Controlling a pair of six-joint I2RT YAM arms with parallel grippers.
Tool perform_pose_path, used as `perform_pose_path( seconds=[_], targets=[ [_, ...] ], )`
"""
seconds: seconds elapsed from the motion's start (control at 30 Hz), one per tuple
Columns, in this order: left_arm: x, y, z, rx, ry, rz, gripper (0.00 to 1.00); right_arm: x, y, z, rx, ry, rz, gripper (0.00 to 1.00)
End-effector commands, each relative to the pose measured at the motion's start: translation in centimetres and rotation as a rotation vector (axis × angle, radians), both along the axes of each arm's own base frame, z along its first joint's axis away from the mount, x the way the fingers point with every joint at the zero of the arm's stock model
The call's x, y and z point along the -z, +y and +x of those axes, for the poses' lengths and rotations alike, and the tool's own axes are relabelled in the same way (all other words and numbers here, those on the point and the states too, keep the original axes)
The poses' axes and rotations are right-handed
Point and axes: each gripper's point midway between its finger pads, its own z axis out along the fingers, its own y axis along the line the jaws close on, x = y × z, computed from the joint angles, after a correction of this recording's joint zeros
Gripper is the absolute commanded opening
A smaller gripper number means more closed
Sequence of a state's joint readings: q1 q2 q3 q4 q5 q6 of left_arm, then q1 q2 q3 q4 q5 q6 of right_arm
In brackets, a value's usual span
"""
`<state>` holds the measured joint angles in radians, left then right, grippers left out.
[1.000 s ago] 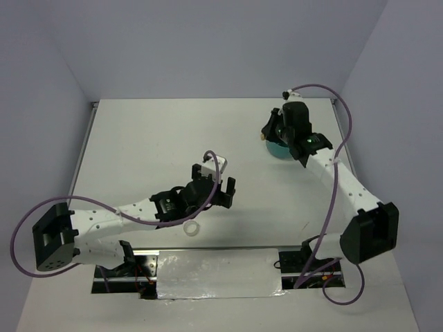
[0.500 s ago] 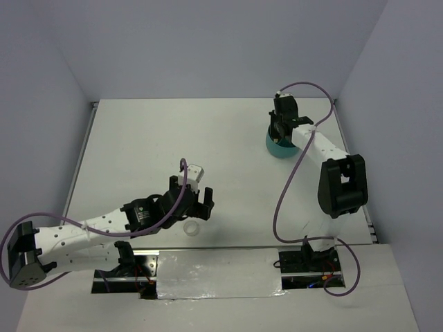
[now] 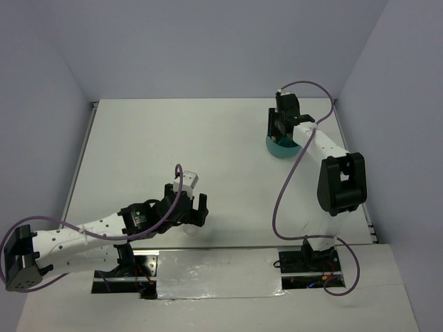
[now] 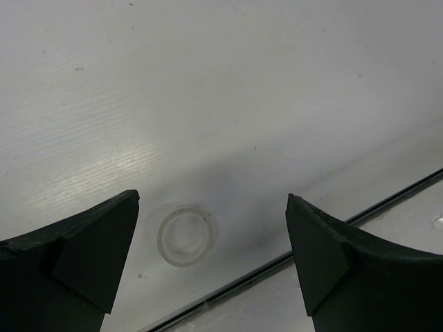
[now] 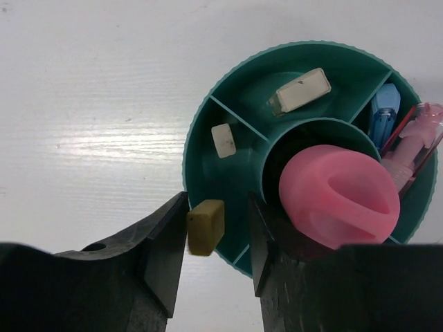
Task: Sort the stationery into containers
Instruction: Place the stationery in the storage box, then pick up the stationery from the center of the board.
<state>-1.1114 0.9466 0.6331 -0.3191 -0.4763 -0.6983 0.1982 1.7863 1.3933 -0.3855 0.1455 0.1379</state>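
At the rim of the teal organizer (image 5: 204,176), shift the narrowly parted right claw (image 5: 216,228), tan block (image 5: 205,227) seemingly loose, inward; centre the wide left claw (image 4: 211,200) on the clear ring (image 4: 184,236).

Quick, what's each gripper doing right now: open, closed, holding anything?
Left gripper: open, empty, above the clear ring.
Right gripper: open, tan block between the jaws, gap on one side.

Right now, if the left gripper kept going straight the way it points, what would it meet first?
Most likely the clear ring, lying flat on the table and framed by the open left gripper, nearer one finger. The tips themselves may land on bare table beside it; depth is unclear.
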Motion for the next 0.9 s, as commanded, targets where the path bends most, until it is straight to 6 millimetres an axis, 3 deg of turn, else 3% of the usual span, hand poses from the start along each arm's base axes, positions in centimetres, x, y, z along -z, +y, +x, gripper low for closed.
perform_pose_path(
  seconds=[0.0,0.13,0.3,0.4,0.47,0.5,0.53,0.6,0.63,0.7,0.87],
  targets=[
    [-0.3,0.5,-0.1,-0.048,0.019,-0.023,0.99,-5.5,0.7,0.1,-0.023,-0.113,0.055,0.48],
    [0.6,1.2,-0.5,-0.066,0.053,0.006,0.99,-8.2,0.8,-0.7,-0.020,-0.173,0.060,0.54],
    [1.0,1.4,-0.8,-0.068,0.064,-0.004,0.99,-6.3,-1.1,-0.2,0.074,-0.102,-0.018,0.53],
    [1.1,2.2,-0.9,-0.118,0.079,-0.004,0.99,-6.2,2.0,-1.3,-0.013,-0.107,0.041,0.53],
    [1.5,2.7,-0.9,-0.160,0.105,0.026,0.99,-7.9,4.9,-3.1,-0.077,-0.140,0.051,0.53],
    [1.5,2.9,-1.1,-0.174,0.124,0.036,0.99,-7.6,5.6,-4.1,-0.089,-0.132,0.051,0.54],
    [2.2,2.9,-1.2,-0.180,0.145,0.065,0.99,-9.0,6.3,-5.3,-0.103,-0.162,0.067,0.54],
    [3.8,3.3,-1.6,-0.230,0.205,0.123,0.99,-7.7,8.5,-7.8,-0.160,-0.146,0.117,0.59],
    [4.2,3.4,-1.7,-0.242,0.222,0.139,0.99,-8.5,9.3,-8.9,-0.187,-0.167,0.149,0.77],
    [5.2,3.6,-2.1,-0.296,0.252,0.160,0.99,-6.9,10.6,-11.2,-0.222,-0.126,0.178,0.79],
    [7.9,4.0,-3.2,-0.309,0.306,0.215,0.99,-5.7,13.1,-15.3,-0.315,-0.097,0.250,0.79]
  ],
)
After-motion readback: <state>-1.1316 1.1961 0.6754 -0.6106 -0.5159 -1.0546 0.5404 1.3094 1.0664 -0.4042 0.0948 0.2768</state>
